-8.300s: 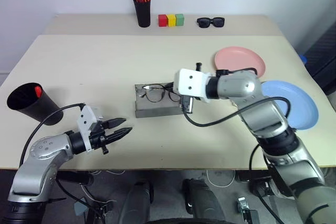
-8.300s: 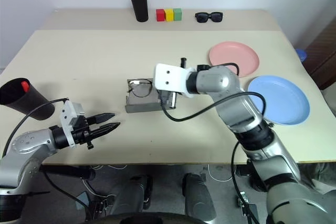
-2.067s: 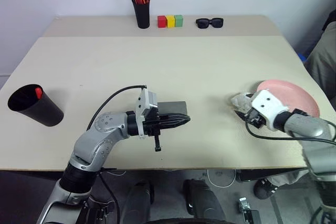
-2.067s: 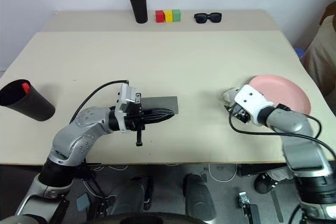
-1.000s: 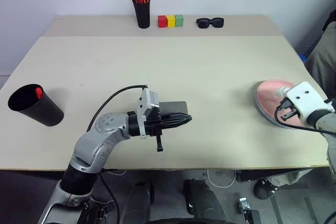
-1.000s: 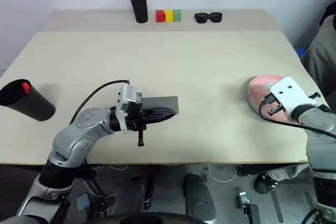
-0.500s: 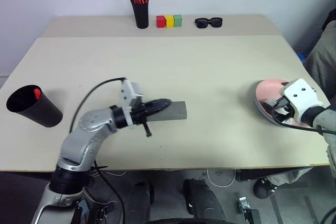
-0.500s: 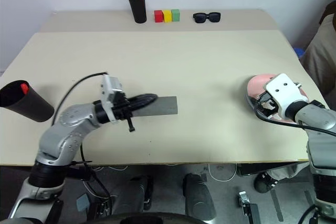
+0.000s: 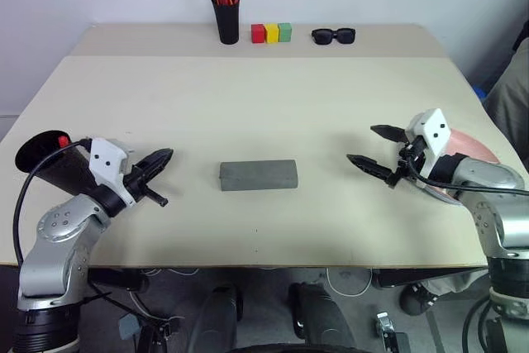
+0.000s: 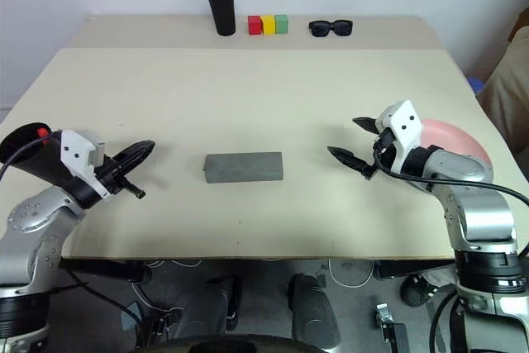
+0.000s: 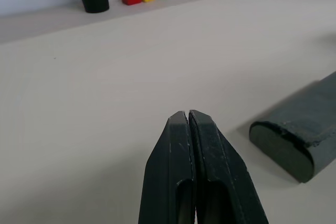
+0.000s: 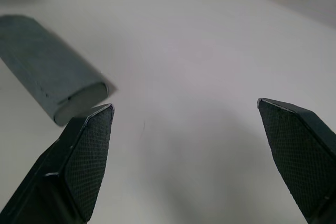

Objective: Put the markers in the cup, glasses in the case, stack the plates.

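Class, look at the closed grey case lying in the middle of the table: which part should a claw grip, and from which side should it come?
Probably grip the grey case across its narrow width near the middle, coming from above. It lies flat and closed, its long axis running left to right, with bare table all around. The open right claw sits apart, facing its right end.

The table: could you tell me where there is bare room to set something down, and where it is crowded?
Bare surface spans the middle of the table, between the back row and the closed grey case, plus strips either side of the case toward each gripper. Crowded: the back edge with pen holder, blocks and sunglasses, the cup, the pink plate.
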You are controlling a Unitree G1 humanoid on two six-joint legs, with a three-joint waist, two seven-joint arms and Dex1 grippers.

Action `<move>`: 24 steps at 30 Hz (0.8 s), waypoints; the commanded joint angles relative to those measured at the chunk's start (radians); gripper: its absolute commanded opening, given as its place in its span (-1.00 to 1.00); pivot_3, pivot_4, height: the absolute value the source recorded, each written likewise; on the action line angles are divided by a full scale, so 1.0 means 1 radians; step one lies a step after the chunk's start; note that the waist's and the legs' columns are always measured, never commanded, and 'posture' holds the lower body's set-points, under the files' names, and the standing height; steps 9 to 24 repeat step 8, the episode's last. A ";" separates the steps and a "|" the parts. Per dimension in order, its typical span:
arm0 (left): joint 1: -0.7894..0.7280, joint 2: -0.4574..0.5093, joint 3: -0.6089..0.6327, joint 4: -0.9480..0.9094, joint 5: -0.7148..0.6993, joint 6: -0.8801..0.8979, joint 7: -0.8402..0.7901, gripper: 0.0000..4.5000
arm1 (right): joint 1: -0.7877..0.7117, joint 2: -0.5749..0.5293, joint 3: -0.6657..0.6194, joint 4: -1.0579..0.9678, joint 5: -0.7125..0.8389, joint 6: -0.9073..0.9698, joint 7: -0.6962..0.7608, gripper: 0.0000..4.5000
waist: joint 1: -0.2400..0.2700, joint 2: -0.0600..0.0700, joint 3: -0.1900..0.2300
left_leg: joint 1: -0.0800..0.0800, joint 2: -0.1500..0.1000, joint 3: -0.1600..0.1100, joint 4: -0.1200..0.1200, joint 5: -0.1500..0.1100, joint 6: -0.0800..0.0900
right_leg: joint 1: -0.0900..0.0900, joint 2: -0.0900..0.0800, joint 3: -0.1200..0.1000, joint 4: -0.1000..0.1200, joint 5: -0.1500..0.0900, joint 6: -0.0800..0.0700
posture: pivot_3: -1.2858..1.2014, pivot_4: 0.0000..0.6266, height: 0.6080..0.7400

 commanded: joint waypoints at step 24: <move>0.016 -0.002 0.011 -0.054 0.000 -0.022 0.030 -1.00 | -0.032 0.006 0.027 0.043 -0.012 -0.058 0.008 0.97 | 0.000 0.000 0.000 | -0.001 0.000 0.000 0.000 0.000 0.000 | -0.002 0.001 0.000 0.000 0.000 0.000 | 0.03 -0.52 1.00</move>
